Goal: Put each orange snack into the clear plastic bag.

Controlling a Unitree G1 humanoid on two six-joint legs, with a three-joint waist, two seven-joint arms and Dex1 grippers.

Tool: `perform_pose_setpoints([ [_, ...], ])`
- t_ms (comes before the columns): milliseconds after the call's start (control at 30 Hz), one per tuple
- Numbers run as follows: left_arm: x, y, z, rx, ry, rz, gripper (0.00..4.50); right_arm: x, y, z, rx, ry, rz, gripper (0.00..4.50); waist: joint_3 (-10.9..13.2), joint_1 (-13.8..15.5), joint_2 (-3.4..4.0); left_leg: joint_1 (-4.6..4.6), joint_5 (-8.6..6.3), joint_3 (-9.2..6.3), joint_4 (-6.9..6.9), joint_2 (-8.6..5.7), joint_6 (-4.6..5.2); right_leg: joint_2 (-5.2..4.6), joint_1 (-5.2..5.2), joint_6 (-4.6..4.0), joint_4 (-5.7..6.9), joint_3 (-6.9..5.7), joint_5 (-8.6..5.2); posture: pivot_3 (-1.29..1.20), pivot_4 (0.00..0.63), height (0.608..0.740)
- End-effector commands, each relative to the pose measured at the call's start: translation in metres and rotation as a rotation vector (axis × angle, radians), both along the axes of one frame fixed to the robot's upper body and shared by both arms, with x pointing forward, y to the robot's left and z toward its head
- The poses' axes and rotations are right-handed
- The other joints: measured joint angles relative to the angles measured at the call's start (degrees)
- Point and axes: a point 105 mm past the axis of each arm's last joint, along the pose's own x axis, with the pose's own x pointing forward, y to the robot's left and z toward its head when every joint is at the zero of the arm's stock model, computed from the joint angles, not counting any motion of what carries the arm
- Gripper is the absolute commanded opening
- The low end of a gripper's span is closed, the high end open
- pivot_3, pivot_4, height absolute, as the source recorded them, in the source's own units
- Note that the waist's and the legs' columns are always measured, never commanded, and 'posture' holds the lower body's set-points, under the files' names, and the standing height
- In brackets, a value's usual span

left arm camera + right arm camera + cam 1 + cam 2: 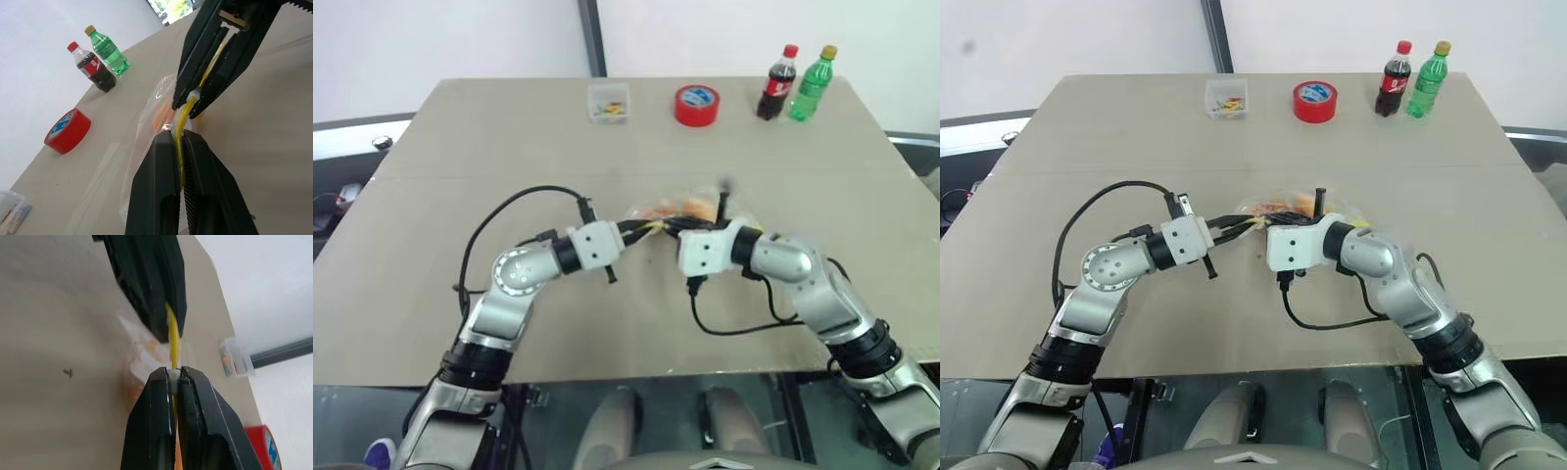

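Both arms reach in over the near half of the flat tan tabletop (431, 284) and meet at its middle. On the left, the left gripper (642, 231) has its two black fingers (166, 186) pressed together on the yellow seal strip (182, 132) of the crinkly clear plastic bag (680, 208). Facing it from the right, the right gripper (1285, 217) is likewise pinched onto the same strip, its black fingers (161, 421) closed with the yellow edge running between them. In both wrist views the strip stretches as a short taut line from one pair of fingertips to the other.

Just beyond the two grippers the bag hangs from the strip, its body resting at or near the tabletop. Orange-brown pieces, the orange snacks (690, 207), show through the clear film inside it; how many cannot be told.

Farther back, well apart from the bag, a small clear plastic box of coloured bits (609, 103) stands near the far edge. To its right sits a red roll of tape with a blue-and-white core label (696, 105). Right again stand a small dark cola bottle with a red cap (777, 83) and, just beside it, a small green bottle with a yellow cap (813, 84), both upright.
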Motion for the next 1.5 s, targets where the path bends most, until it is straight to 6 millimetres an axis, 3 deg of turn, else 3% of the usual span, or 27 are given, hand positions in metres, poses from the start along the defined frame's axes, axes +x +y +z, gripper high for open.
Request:
perform_pose_setpoints([
  [33,0.002,0.013,0.030,-0.069,-0.088,0.048,0.00,0.019,-0.044,0.007,0.005,-0.011,-0.207,0.05,0.00,-0.03,0.00,0.00,0.00,0.00,0.00,0.00,0.00,0.00,0.00,0.00,0.01,0.00,0.00,0.00,0.150,0.740],
  [500,0.002,0.021,0.021,-0.066,-0.065,0.075,0.00,0.035,-0.128,0.003,-0.020,-0.002,-0.517,0.05,0.01,-0.07,-0.01,0.01,0.00,0.00,-0.03,0.00,0.00,-0.01,0.00,0.00,-0.01,0.00,0.00,0.00,0.150,0.740],
  [700,0.002,0.026,0.021,-0.071,-0.061,0.083,0.00,0.037,-0.149,0.006,-0.024,-0.007,-0.599,0.05,0.02,-0.08,0.00,0.01,0.00,0.01,-0.04,0.02,0.00,0.00,0.00,0.00,-0.01,0.00,0.00,0.00,0.150,0.740],
  [967,0.003,0.029,0.022,-0.078,-0.060,0.087,0.00,0.041,-0.163,0.009,-0.038,-0.022,-0.651,0.05,0.02,-0.07,0.00,0.01,0.00,0.02,-0.05,0.01,0.00,-0.02,0.00,0.00,-0.02,0.01,0.00,0.00,0.150,0.740],
  [1200,0.007,0.031,0.030,-0.112,-0.063,0.095,0.00,0.043,-0.164,0.019,-0.033,-0.037,-0.636,0.05,0.03,-0.06,-0.01,0.00,0.00,0.02,-0.05,0.01,0.00,-0.02,0.00,0.00,-0.04,0.01,0.00,0.00,0.150,0.740],
  [1367,0.020,0.036,0.057,-0.223,-0.030,0.106,0.00,0.041,-0.139,0.060,0.190,0.029,-0.525,0.05,0.19,-0.15,-0.03,-0.01,0.00,0.02,-0.05,0.02,0.00,-0.02,0.00,0.00,-0.04,0.01,0.00,0.00,0.150,0.740],
  [1500,0.048,0.040,0.076,-0.232,-0.027,0.127,0.00,0.061,-0.142,0.097,0.246,-0.092,-0.546,0.05,0.28,-0.16,-0.04,0.00,0.00,-0.04,-0.04,-0.02,0.00,-0.01,0.01,0.01,0.02,-0.08,0.00,0.00,0.150,0.740],
])
